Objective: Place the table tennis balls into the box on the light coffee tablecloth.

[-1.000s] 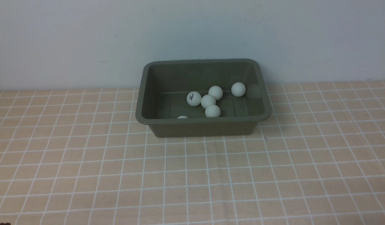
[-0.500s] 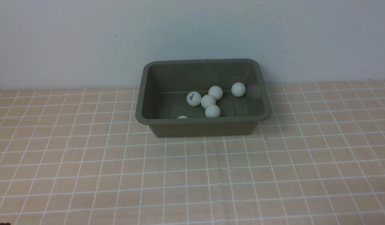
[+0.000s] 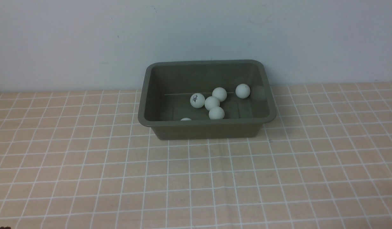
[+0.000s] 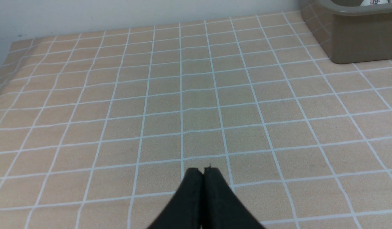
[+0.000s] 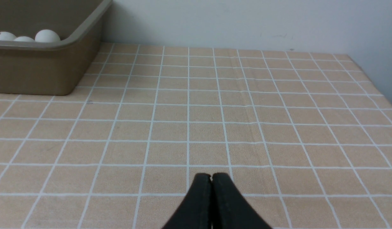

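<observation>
The olive-green box (image 3: 145, 95) stands at the back middle of the light coffee tablecloth (image 3: 215, 178). Several white table tennis balls lie inside it: one with dark lettering (image 3: 197, 100), a close cluster (image 3: 212, 103), one by the right wall (image 3: 243, 91), and one half hidden behind the front rim (image 3: 185, 119). Neither arm shows in the front view. My left gripper (image 4: 203, 170) is shut and empty over bare cloth, with the box (image 4: 358, 41) far off. My right gripper (image 5: 211, 175) is likewise shut and empty, with the box (image 5: 40, 70) and three ball tops (image 5: 47, 36) off to one side.
A pale wall (image 3: 196, 31) rises directly behind the box. The cloth's left edge (image 4: 2, 73) shows in the left wrist view and its right edge (image 5: 374, 86) in the right wrist view.
</observation>
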`<state>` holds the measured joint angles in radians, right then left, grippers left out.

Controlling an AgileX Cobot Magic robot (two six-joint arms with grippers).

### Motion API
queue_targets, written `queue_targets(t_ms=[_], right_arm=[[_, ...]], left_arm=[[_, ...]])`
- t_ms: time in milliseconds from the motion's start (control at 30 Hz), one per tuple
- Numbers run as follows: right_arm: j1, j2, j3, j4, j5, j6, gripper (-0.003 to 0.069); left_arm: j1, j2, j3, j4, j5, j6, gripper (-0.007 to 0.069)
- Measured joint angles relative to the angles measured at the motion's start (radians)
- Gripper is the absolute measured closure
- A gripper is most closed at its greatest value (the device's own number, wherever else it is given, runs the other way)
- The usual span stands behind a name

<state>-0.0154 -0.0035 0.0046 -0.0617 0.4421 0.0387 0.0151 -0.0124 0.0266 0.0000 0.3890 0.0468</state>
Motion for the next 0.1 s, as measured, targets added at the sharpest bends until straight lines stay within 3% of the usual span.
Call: queue_targets(t_ms=[100], right_arm=[[0.0, 0.0, 0.0, 0.0, 0.0, 0.0, 0.0677]], left_arm=[[0.0, 0.0, 0.0, 0.0, 0.0, 0.0, 0.0693]])
